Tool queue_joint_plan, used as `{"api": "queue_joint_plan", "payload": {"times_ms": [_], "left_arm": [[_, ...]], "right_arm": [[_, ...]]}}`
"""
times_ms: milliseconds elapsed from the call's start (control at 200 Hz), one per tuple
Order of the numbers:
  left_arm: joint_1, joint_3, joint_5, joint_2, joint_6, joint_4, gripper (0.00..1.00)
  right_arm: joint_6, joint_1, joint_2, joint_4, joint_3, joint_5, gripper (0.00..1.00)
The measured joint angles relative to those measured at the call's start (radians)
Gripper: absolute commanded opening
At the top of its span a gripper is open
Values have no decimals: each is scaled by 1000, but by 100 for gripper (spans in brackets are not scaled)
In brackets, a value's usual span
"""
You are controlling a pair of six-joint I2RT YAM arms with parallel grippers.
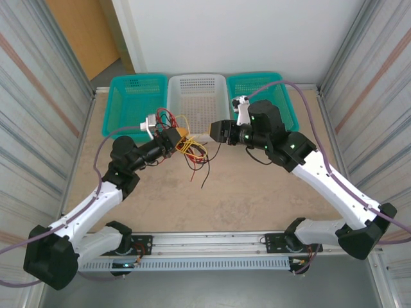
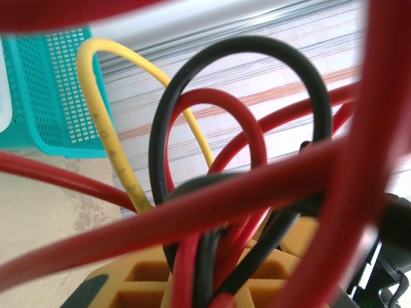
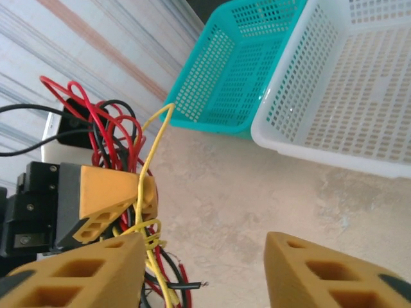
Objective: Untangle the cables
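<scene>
We count three baskets: two teal, the left teal basket and the right teal basket, plus one white basket. Two arms, left arm and right arm, so two grippers: left gripper, right gripper. In the right wrist view we see two yellow fingers on the right gripper. One tangle of cables, three colours: red, black, yellow. Strands per colour we cannot tell. One table.

cables | red, black, yellow | tangled bunch | clamped in left gripper
</scene>
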State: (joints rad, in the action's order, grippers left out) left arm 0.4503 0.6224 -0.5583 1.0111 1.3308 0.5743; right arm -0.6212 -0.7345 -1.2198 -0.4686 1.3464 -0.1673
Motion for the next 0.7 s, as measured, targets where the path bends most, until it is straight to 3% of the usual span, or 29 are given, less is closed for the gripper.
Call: {"api": "queue_joint_plan", "payload": {"times_ms": [376,641,702], "left_arm": [[-6,0,1,-3,-7,-49,0],[-6,0,0,-7,-11,-53,0],[-6,0,0,-11,-11,-55,0]], "right_arm": [[2,-74,76,25,-40,10,62],[6,-91,7,27,-33,24,32],[5,-91,-11,26,-33,32,29]]}}
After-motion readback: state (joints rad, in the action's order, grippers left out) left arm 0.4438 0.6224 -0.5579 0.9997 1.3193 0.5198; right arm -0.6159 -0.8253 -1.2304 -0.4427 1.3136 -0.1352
